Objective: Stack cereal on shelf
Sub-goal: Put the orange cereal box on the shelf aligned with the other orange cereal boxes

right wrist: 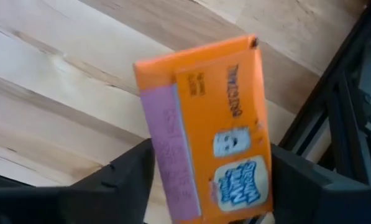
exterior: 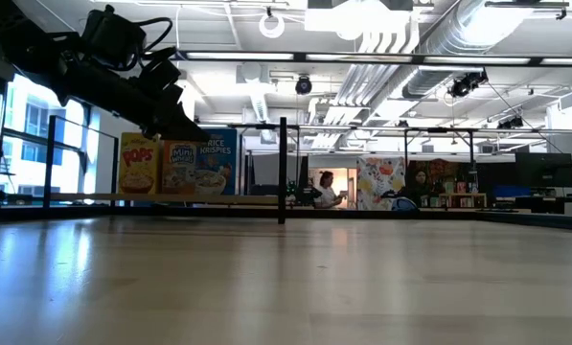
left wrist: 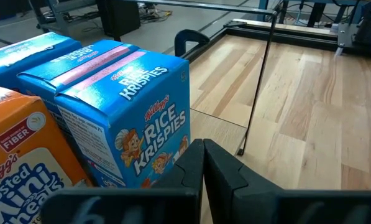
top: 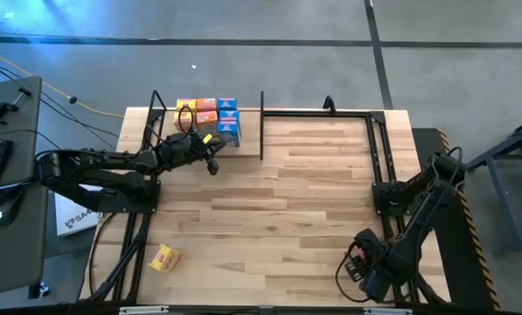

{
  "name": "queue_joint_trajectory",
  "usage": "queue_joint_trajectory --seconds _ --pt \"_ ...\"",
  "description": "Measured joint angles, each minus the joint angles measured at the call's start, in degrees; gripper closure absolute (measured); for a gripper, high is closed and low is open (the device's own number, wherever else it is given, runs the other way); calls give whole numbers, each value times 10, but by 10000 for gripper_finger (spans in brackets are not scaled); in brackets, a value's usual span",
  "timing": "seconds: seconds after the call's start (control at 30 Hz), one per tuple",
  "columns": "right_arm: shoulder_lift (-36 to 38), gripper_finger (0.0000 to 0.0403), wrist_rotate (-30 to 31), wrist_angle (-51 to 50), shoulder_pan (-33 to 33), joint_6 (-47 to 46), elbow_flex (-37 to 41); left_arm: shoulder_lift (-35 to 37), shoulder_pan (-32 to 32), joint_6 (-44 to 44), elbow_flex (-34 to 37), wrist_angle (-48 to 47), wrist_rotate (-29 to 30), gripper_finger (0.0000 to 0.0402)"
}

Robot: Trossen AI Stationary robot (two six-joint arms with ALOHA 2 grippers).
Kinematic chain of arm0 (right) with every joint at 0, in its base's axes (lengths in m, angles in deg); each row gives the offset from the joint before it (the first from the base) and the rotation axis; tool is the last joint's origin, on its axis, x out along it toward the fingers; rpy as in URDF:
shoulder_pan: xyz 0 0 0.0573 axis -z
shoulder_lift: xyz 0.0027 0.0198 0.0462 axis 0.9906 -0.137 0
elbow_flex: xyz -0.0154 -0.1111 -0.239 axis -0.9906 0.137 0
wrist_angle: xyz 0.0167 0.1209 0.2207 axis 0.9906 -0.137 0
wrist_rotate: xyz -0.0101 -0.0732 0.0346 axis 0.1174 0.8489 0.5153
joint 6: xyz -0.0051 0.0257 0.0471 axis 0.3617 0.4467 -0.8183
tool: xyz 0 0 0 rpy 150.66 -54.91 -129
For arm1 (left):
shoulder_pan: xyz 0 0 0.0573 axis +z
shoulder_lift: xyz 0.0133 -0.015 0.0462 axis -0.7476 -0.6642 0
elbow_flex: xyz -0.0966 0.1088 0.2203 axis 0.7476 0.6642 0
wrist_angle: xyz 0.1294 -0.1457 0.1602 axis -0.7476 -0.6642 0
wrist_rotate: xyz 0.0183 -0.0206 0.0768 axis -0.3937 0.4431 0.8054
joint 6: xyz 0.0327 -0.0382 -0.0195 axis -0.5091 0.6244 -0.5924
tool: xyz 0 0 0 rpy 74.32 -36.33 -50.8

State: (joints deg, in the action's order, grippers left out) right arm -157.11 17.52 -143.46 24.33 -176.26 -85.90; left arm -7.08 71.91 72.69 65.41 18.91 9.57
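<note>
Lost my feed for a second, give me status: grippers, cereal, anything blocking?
Left gripper shut at the shelf, beside the blue box. Right gripper straddles an orange box, near corner. Yellow box loose on table. Nothing blocking.

Around the shelf, my way is open across the bare table in front. At its left end, cereal boxes and my left arm block access; a black post stands just beside them.

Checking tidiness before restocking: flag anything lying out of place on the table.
One yellow cereal box lies flat and askew near the table's front left corner, far from the upright boxes grouped at the back left. The right claw has an orange box between its fingers.
</note>
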Motion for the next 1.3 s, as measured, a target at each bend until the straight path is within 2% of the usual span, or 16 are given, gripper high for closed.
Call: queue_joint_trajectory --seconds 0.27,0.53,0.7,0.87,1.03,1.17,1.3 --pt "0 223 14 -1 29 60 0 0 0 0 0 0 0 401" --pt "0 231 48 -13 96 189 -34 0 0 0 0 -1 0 401" --pt "0 231 88 -13 162 297 -72 0 0 -1 0 -1 0 401" --pt "0 231 124 13 252 457 -103 0 0 -5 0 -1 0 401" --pt "0 231 144 122 360 672 -118 0 0 -5 0 -1 -4 401" --pt "-11 231 125 254 436 852 -119 0 0 -5 0 3 -14 401" --pt "-44 231 80 351 489 984 -119 0 0 -5 0 3 -14 401"
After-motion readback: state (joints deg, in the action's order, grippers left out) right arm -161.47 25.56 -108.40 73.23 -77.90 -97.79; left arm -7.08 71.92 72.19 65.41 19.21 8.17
